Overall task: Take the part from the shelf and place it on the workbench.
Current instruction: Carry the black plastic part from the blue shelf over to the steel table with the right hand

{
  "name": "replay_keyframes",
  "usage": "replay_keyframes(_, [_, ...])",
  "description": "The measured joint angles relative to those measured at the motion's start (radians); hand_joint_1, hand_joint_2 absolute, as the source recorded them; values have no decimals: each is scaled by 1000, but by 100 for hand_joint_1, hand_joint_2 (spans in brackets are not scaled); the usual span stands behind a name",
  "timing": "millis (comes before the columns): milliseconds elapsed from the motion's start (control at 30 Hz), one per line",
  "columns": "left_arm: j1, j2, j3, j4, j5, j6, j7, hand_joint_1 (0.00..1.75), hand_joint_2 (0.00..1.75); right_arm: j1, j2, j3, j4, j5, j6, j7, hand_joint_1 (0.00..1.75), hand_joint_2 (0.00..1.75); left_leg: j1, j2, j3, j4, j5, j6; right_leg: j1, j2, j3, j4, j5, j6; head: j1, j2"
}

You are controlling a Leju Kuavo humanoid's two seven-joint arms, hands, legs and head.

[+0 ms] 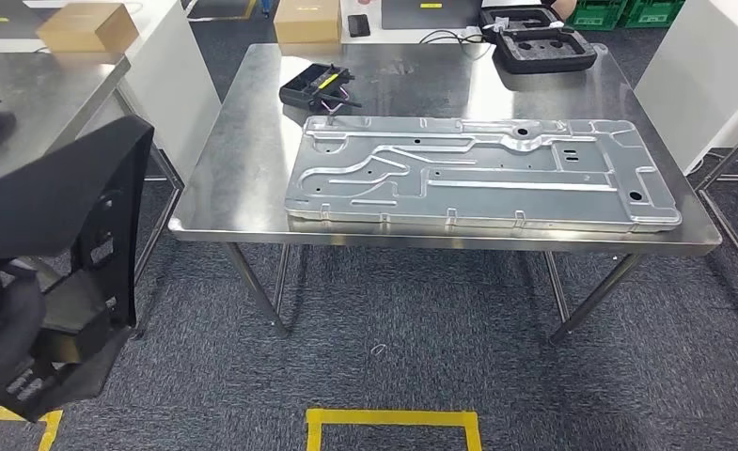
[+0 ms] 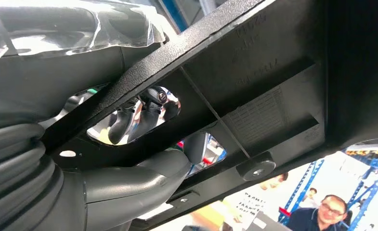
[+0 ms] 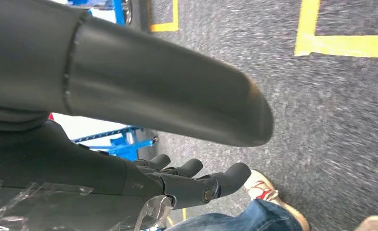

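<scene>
Head view: left hand [image 1: 7, 348] gripping black part [image 1: 59, 202] at near left, fingers wrapping it. Workbench [image 1: 252, 122] standing ahead. Right hand [image 3: 187, 180] hanging, fingers spread, holding nothing.

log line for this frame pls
left hand: holds black part | right hand: empty, fingers apart | workbench: ahead, part not placed

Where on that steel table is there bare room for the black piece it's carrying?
The left hand holds the black plastic part. The steel workbench is bare along its left side, between its left edge and the large grey stamped metal panel. The small black tray and the black foam insert crowd the far edge; the panel fills the middle and right.
</scene>
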Motion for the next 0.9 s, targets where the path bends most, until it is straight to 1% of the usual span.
replay_keyframes(67, [2, 1, -1, 0, 3, 0, -1, 175, 175, 0, -3, -3, 0, -9, 1, 0, 0, 0, 5, 1, -87, 120, -44, -13, 0, 1, 9, 0, -10, -3, -1, 0])
replay_keyframes(100, [3, 1, -1, 0, 5, 0, -1, 175, 175, 1, -4, -6, 0, -13, 2, 0, 0, 0, 7, 1, -119, 150, -56, -16, 0, 2, 15, 0, -16, -3, -2, 0])
replay_keyframes(133, [4, 1, -2, 0, 6, 0, -1, 175, 175, 1, -5, -10, 0, -18, 3, 0, 0, 0, 8, 2, -134, 146, -50, -17, 0, 3, 24, 0, -23, -1, -2, 0])
replay_keyframes(167, [5, 1, -2, 0, 7, 0, -1, 175, 175, 2, -6, -14, 0, -24, 4, 0, 0, 0, 8, 2, -131, 106, -21, -14, 0, 4, 34, 0, -31, 1, -2, 0])
replay_keyframes(233, [5, 1, -3, 0, 7, -1, -1, 175, 175, 3, -7, -25, 0, -42, 6, 0, 0, 0, 4, 2, -88, -32, 71, -2, 0, 6, 56, -2, -45, 5, -1, 0])
replay_keyframes(267, [3, 1, -3, 0, 8, -2, -1, 175, 175, 3, -8, -31, 0, -55, 7, 0, 0, 0, -1, 2, -71, -87, 97, 6, 0, 7, 63, -4, -50, 9, -1, 0])
replay_keyframes(300, [1, 1, -2, 0, 8, -4, -1, 175, 175, 1, -10, -38, 0, -67, 7, 0, 0, 0, -7, 1, -60, -120, 109, 13, -1, 7, 68, -8, -54, 15, -1, 0])
replay_keyframes(367, [-4, 2, -2, -1, 8, -7, -1, 175, 175, -2, -13, -52, 0, -85, 8, 0, 0, 0, -14, -2, -54, -139, 107, 29, -2, 8, 74, -5, -50, 28, -1, 0])
replay_keyframes(433, [-9, 2, -2, -1, 8, -8, -1, 175, 175, -3, -18, -65, 0, -96, 6, 0, 0, 0, -8, -3, -31, -153, 116, 42, -1, 6, 76, 17, -52, 37, 0, 0])
replay_keyframes(467, [-12, 2, -3, -2, 8, -9, -1, 175, 175, -3, -20, -71, 0, -100, 3, 0, 0, 0, -4, -2, -19, -157, 116, 46, -1, 6, 64, 45, -64, 39, 1, 0])
replay_keyframes(500, [-15, 2, -4, -2, 8, -10, -1, 175, 175, -3, -22, -77, 0, -104, 1, 0, 0, 0, -3, -1, -10, -160, 116, 49, 0, 6, 39, 92, -85, 40, 3, 0])
replay_keyframes(567, [-18, 1, -8, -2, 8, -14, -1, 175, 175, -4, -26, -90, 0, -114, -3, -1, 0, 0, -4, 0, -7, -159, 110, 53, -1, 6, -40, 215, -137, 45, 7, 0])
replay_keyframes(600, [-18, 0, -12, -2, 9, -17, -1, 175, 175, -4, -28, -96, 0, -118, -3, -1, 0, 0, -5, 1, -5, -159, 106, 53, -1, 6, -75, 258, -152, 48, 8, 0])
replay_keyframes(633, [-19, 0, -15, -2, 10, -18, -1, 175, 175, -4, -30, -102, 0, -121, -4, -1, 0, 0, -5, 1, -1, -159, 101, 52, -2, 6, -93, 267, -147, 51, 8, 0])
replay_keyframes(667, [-20, -1, -18, -2, 10, -19, -1, 175, 175, -3, -32, -108, 0, -124, -4, -1, 0, 0, -5, 1, 5, -158, 95, 50, -2, 5, -91, 236, -119, 53, 9, 0])
replay_keyframes(733, [-23, -2, -22, -2, 11, -20, -1, 175, 175, -2, -35, -118, 0, -125, -4, -1, 0, 0, -3, 2, 23, -157, 81, 43, -1, 2, -45, 98, -29, 52, 10, 0])
replay_keyframes(767, [-26, -2, -24, -2, 11, -20, -1, 175, 175, -2, -37, -123, 0, -125, -4, -1, 0, 0, -4, 3, 30, -157, 74, 37, 0, -1, -23, 38, -8, 48, 10, 0])
replay_keyframes(800, [-29, -2, -25, -2, 12, -21, -1, 175, 175, -2, -38, -126, 0, -125, -5, -1, 0, 0, -4, 4, 33, -157, 68, 32, 2, -4, -9, 1, 2, 42, 11, 0])
replay_keyframes(867, [-34, -3, -27, -2, 13, -22, -1, 175, 175, -4, -38, -134, 0, -125, -5, -2, 0, 0, -7, 7, 37, -150, 63, 21, 4, -4, -5, -11, -6, 28, 12, 0])
replay_keyframes(900, [-36, -3, -27, -2, 14, -22, -1, 175, 175, -5, -38, -137, 0, -125, -5, -2, 0, 0, -6, 7, 38, -143, 60, 17, 3, -2, 1, -11, 0, 21, 12, 0])
